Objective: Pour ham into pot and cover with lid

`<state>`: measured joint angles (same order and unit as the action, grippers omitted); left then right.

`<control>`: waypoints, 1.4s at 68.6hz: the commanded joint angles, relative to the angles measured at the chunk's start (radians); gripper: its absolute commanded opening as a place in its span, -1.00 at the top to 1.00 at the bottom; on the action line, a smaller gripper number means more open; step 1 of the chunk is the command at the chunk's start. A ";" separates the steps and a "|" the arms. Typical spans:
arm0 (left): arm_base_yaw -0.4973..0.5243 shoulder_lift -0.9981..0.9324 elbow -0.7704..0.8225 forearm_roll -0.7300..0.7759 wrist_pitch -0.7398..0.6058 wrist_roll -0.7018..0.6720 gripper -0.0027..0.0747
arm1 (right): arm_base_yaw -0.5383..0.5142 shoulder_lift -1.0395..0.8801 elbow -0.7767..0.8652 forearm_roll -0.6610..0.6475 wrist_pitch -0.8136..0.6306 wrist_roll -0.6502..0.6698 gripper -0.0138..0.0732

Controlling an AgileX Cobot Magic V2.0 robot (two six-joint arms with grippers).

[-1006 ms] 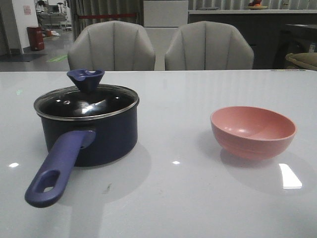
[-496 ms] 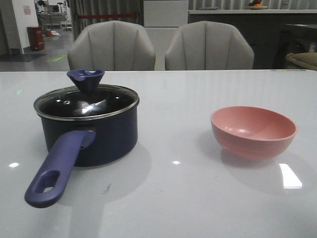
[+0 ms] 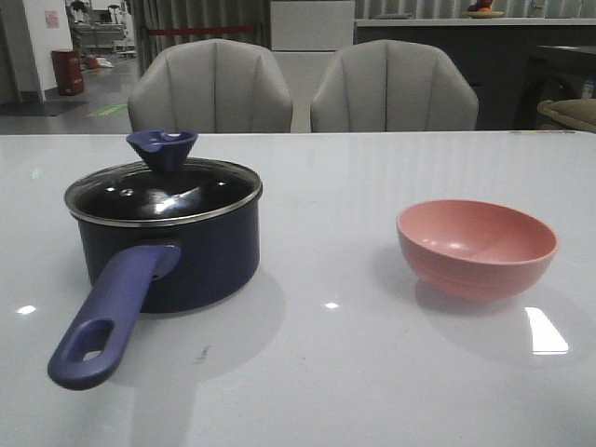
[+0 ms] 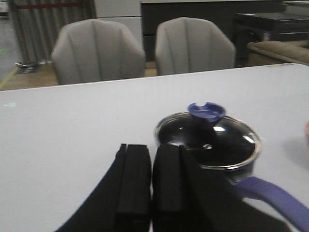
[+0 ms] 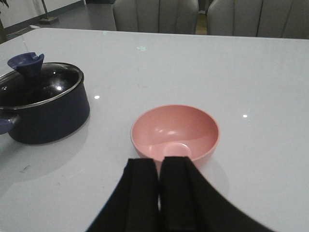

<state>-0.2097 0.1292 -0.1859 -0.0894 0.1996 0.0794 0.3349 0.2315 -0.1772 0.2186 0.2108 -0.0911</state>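
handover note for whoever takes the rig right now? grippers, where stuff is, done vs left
Left gripper: shut, empty, held short of the pot.
Right gripper: shut, empty, just short of the bowl.
Dark navy saucepan with purple-blue handle: left side of the white table.
Clear glass lid with steel rim and blue knob: seated on the pot.
Pink round bowl: right side, looks empty; no ham visible.
Done: apparently pour and cover, though no ham shows through the glass.
Left: confirm ham is inside.

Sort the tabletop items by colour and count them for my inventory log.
Dark blue: 2, the pot and its lid, knob blue, glass clear
Pink: 1, the bowl
Total: 3
No ham is visible in the bowl.
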 commanded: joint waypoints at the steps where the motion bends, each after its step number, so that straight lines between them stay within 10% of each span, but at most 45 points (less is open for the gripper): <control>1: 0.115 -0.029 0.056 0.008 -0.143 -0.003 0.64 | 0.000 0.005 -0.027 0.007 -0.079 -0.010 0.29; 17: 0.263 -0.156 0.200 0.016 -0.215 -0.043 0.64 | 0.000 0.005 -0.027 0.007 -0.079 -0.010 0.29; 96: 0.174 -0.154 0.212 0.076 -0.219 -0.154 0.64 | 0.000 0.005 -0.027 0.007 -0.080 -0.010 0.29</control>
<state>-0.0277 -0.0041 0.0044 -0.0127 0.0634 -0.0657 0.3349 0.2315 -0.1772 0.2186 0.2108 -0.0911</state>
